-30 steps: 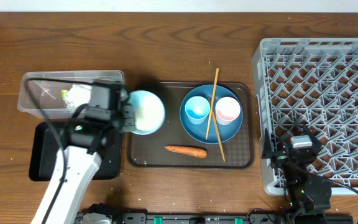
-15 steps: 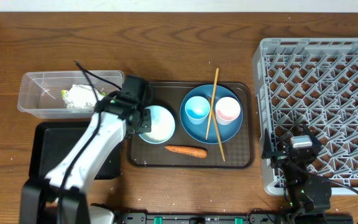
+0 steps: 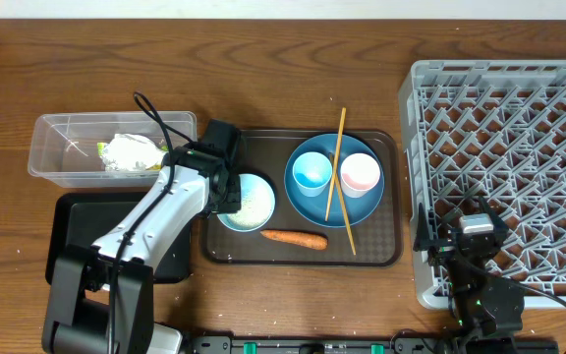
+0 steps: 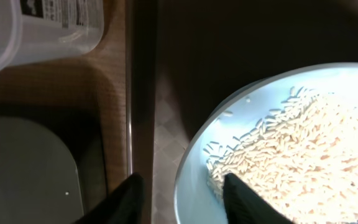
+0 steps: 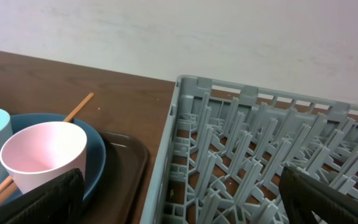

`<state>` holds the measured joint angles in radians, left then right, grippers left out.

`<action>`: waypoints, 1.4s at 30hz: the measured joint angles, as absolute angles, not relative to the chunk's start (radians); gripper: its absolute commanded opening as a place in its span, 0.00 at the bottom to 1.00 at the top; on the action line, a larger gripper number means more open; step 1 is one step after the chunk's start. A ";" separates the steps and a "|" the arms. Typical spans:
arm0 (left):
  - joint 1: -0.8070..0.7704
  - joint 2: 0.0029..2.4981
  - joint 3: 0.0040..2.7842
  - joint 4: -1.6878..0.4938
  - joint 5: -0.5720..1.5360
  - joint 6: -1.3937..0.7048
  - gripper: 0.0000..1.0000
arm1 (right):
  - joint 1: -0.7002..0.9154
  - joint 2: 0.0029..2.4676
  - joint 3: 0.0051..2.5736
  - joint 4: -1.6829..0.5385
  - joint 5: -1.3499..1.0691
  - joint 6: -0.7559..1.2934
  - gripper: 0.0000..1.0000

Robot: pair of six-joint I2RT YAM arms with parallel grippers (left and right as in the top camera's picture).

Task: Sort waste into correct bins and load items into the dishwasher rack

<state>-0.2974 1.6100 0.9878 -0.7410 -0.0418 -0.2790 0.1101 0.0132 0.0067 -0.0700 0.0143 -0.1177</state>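
Note:
The small pale blue bowl [image 3: 252, 201] stands on the brown serving tray [image 3: 381, 251], holding white rice [image 4: 291, 155]. My left gripper [image 3: 226, 194] is open and straddles the bowl's left rim [image 4: 185, 168]: one finger [image 4: 247, 202] is inside by the rice, the other [image 4: 126, 199] outside, clear of the rim. An orange carrot [image 3: 294, 237] lies just in front of the bowl. The blue plate [image 3: 334, 205] carries a light blue cup [image 3: 312, 174], a white-pink cup [image 3: 360, 174] and chopsticks [image 3: 338, 147]. The wrapper [image 3: 131, 152] lies in the clear tub [image 3: 57, 147]. My right gripper [image 3: 468, 236] hangs open over the grey rack [image 3: 509, 128].
The black tray [image 3: 77, 241] lies in front of the clear tub, left of the serving tray, partly under my left arm. The rack fills the right side of the table. In the right wrist view the pink cup [image 5: 42, 152] and the rack's near wall [image 5: 166, 162] are close.
My left gripper has carried the bowl right from the tray's left edge, set it down by the carrot, and its jaws have parted. The right arm is still.

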 measured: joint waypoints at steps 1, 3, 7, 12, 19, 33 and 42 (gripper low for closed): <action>-0.297 1.608 0.995 -0.753 -0.042 -0.275 0.48 | 0.110 0.013 0.007 -0.070 0.014 -0.118 0.99; -0.297 1.595 1.023 -0.789 -0.044 -0.266 0.50 | 0.110 0.013 0.007 -0.070 0.014 -0.118 0.99; -0.297 1.519 1.099 -0.845 -0.033 -0.261 0.50 | 0.110 0.013 0.007 -0.070 0.014 -0.118 0.99; -0.297 1.365 1.140 -0.855 0.104 -0.258 0.53 | 0.110 0.013 0.007 -0.070 0.014 -0.118 0.99; -0.309 1.310 1.140 -0.908 0.274 -0.237 0.53 | 0.110 0.013 0.007 -0.070 0.014 -0.118 0.99; -0.428 1.435 1.047 -0.859 0.316 -0.144 0.52 | 0.110 0.013 0.007 -0.070 0.014 -0.118 0.99; -0.468 1.571 1.039 -0.843 0.299 -0.131 0.52 | 0.110 0.013 0.007 -0.070 0.014 -0.118 0.99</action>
